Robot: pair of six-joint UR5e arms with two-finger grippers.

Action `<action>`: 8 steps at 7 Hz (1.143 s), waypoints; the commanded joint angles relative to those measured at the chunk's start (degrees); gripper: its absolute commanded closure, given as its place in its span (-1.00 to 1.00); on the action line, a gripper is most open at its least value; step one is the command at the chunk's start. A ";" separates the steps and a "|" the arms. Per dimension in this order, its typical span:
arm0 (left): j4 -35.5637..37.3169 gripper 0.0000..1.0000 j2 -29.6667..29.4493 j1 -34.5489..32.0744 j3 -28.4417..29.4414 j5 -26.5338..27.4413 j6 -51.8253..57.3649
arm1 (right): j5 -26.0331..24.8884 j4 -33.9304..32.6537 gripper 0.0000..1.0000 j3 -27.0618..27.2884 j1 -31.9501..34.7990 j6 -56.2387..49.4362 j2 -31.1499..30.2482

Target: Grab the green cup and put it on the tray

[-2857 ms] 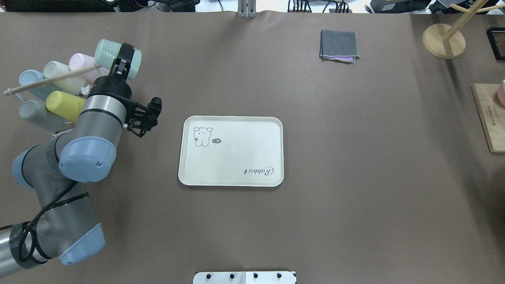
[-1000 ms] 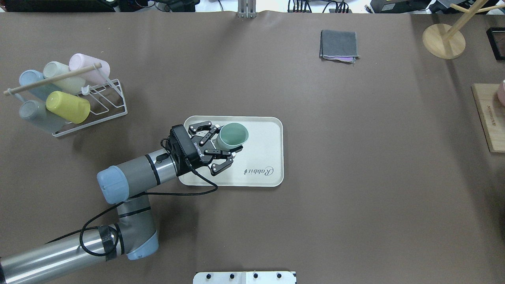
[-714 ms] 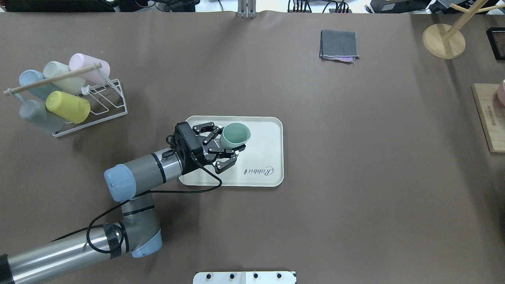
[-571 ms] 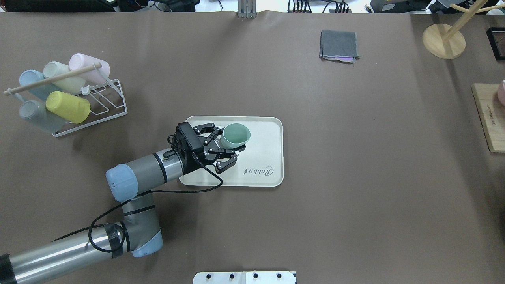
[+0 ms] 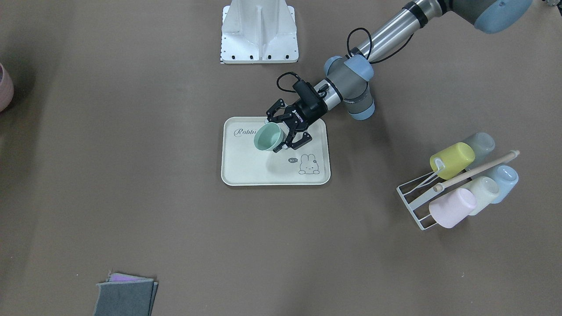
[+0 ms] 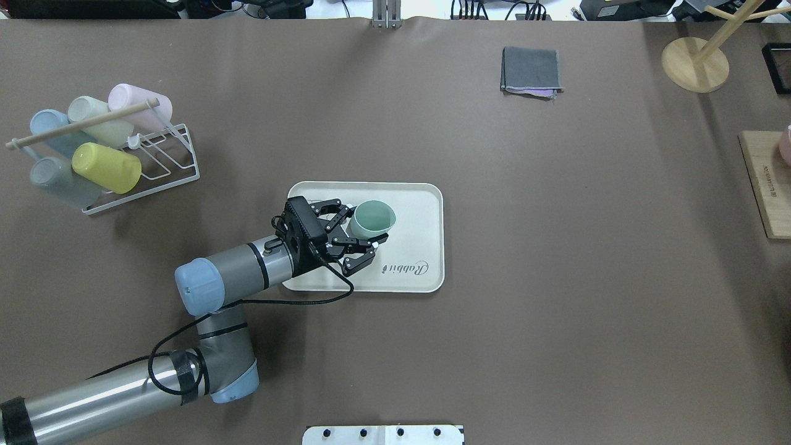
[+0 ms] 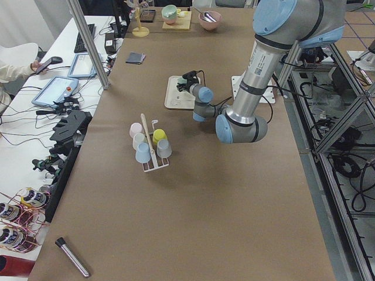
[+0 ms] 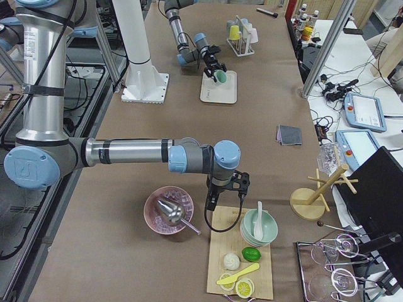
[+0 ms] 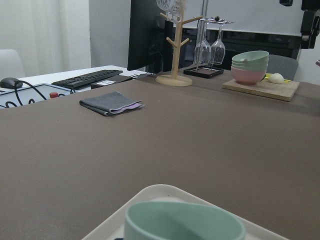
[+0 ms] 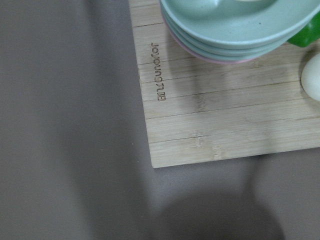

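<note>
Green cup (image 6: 372, 217) sits tilted between the left gripper's (image 6: 362, 226) fingers, mouth up, both pads against its sides: grasped. Tray (image 6: 420, 204) lies directly under the gripper, with the "Rabbit" script just beside the near finger. Can't tell whether the cup base touches the tray floor. Cup rack (image 6: 176, 157) is well apart, behind the wrist. Right gripper (image 8: 228, 184) hangs over a wooden board (image 10: 210, 125) with stacked bowls (image 10: 235, 25) just ahead; its jaws stand open.
</note>
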 commanded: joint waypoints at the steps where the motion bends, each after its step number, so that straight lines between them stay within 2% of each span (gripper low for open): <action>1: 0.00 0.28 -0.09 0.09 0.11 -0.29 0.19 | 0.00 0.00 -1.00 0.00 0.41 0.00 -0.22; 2: 0.09 0.07 -0.09 0.27 0.11 -0.20 0.36 | 0.09 0.00 -1.00 0.00 0.50 0.00 -0.39; 4: 0.09 0.07 -0.09 0.53 0.11 -0.29 0.54 | 0.09 0.00 -1.00 0.00 0.85 0.00 -0.48; 5: 0.00 -0.04 -0.17 0.53 0.11 -0.29 0.54 | 0.17 0.00 -1.00 0.09 0.85 0.00 -0.48; 7: 0.00 -0.45 -0.17 0.53 0.02 -0.20 0.45 | 0.18 0.00 -1.00 0.18 1.03 0.00 -0.57; 8: 0.00 -0.54 -0.17 0.53 0.02 -0.20 0.54 | 0.18 0.00 -1.00 0.26 1.03 0.00 -0.48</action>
